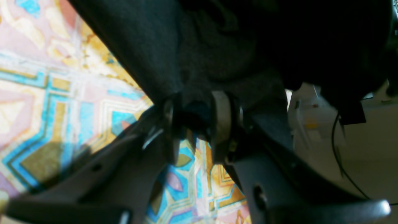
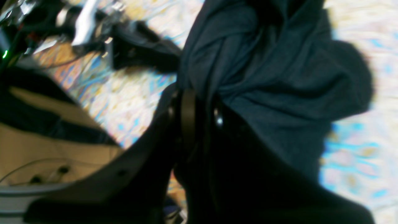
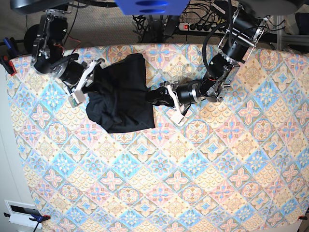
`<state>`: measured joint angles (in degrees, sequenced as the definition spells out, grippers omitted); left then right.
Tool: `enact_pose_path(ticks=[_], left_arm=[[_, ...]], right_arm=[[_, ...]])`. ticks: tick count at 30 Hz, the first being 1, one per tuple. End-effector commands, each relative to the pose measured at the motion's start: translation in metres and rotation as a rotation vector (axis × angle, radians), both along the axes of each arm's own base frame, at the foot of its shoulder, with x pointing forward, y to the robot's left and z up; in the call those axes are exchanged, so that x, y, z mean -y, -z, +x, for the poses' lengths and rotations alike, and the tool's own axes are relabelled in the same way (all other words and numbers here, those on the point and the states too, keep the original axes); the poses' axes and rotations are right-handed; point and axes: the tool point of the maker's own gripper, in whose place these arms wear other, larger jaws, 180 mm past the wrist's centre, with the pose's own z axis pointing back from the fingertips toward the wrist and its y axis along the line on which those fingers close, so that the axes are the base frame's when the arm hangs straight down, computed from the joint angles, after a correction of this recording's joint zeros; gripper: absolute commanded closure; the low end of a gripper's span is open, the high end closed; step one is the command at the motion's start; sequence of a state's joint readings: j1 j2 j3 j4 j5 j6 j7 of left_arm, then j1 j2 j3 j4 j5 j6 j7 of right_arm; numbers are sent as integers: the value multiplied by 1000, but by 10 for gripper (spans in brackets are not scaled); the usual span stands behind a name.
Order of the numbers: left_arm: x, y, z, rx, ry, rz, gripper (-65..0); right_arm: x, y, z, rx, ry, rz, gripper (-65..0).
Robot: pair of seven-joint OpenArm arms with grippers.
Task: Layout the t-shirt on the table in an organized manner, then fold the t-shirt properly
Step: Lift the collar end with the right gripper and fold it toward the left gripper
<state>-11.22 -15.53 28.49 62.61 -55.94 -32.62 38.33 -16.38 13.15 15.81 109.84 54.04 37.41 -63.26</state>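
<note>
Toward the far left corner of the surface we see the right hand at the left side of the black t-shirt; in its wrist view the fingers are clenched on a bunched fold of cloth. The t-shirt lies crumpled near the far edge, left of centre, its lower hem spread toward us. At its right edge we find the left hand; its wrist view shows the pads pinching dark fabric just above the patterned surface. Both arms reach in from the far edge.
</note>
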Motion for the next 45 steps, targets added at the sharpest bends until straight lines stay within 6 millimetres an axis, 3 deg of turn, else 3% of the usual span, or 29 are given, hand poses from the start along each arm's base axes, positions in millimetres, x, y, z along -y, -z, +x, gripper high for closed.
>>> enact_pose_path(ticks=[1, 4, 8, 11, 16, 23, 32, 36, 45], left_arm=[[-8, 9, -3, -32, -7, 39, -162], [-9, 9, -3, -32, -7, 40, -162], [-8, 9, -3, -32, -7, 39, -162], [-8, 9, -3, -33, -8, 38, -162], [-8, 9, -4, -34, -5, 39, -162], [-8, 9, -4, -34, -5, 41, -162], [-8, 9, -4, -34, -5, 39, -162], [-8, 9, -4, -34, -5, 41, -162], [-8, 9, -4, -34, -5, 41, -162]], right_arm=[[-4, -12, 7, 34, 18, 41, 0], [-11, -10, 10, -12, 85, 96, 0], [-21, -34, 38, 74, 93, 144, 0], [-20, -30, 45, 62, 103, 158, 0], [-19, -9, 43, -8, 125, 182, 0], [-21, -5, 40, -23, 120, 183, 0], [-63, -4, 28, -46, -11, 203, -2], [-75, -3, 24, -54, -46, 208, -62], [-72, -3, 25, -53, -37, 208, -248]])
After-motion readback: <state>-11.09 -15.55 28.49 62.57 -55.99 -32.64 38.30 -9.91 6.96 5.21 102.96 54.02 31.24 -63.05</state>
